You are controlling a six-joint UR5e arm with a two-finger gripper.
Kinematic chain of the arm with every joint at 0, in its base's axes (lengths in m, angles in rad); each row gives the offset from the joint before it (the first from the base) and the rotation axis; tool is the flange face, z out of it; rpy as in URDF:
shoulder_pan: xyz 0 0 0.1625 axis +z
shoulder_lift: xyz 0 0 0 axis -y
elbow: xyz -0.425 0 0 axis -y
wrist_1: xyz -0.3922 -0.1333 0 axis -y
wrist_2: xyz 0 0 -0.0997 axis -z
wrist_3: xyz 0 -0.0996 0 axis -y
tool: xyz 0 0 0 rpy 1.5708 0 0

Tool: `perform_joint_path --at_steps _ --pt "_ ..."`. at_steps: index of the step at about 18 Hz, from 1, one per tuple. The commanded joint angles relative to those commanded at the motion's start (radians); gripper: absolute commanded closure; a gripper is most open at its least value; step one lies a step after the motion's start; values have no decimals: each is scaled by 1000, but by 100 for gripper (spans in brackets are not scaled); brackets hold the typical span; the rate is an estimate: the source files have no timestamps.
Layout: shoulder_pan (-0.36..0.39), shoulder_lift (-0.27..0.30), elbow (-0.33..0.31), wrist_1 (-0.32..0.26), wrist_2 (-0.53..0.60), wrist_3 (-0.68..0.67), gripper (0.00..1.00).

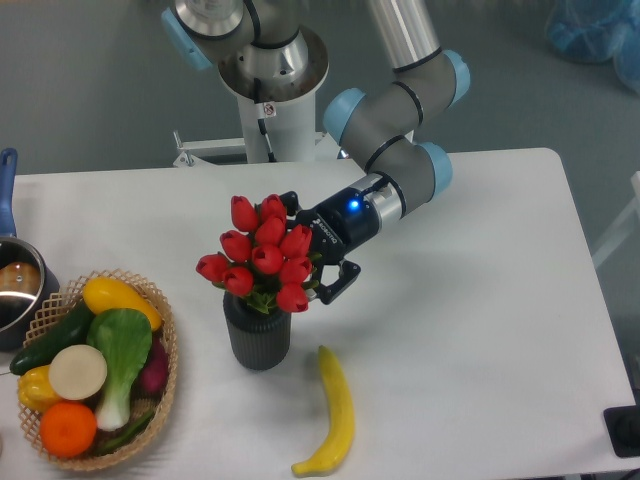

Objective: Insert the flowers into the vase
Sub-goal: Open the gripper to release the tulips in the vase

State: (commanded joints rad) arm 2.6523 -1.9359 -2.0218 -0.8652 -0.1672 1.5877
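Note:
The flowers (pixel 262 256), a bunch of red tulips with green leaves, stand upright with their lower ends in the mouth of the vase (pixel 258 345), a small dark grey ribbed cylinder left of the table's middle. The stems are hidden behind the heads and the vase rim. My gripper (pixel 308 250) comes in from the right at the level of the flower heads. One black finger shows above the bunch and one below it on the right, so it is open around the flowers.
A yellow banana (pixel 335 410) lies just right of the vase, near the front edge. A woven basket (pixel 166 345) full of vegetables and fruit sits at the front left. A pot (pixel 14 292) with a blue handle is at the left edge.

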Motion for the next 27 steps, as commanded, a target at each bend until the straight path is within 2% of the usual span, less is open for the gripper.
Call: perform_joint_path --at_steps 3,15,16,19,27 --pt "-5 -3 2 2 50 0 0" --pt "-23 -15 15 5 120 6 0" --pt "-23 -12 15 6 124 6 0" --pt "-19 -2 15 6 234 5 0" --pt "12 31 17 3 268 -5 0"
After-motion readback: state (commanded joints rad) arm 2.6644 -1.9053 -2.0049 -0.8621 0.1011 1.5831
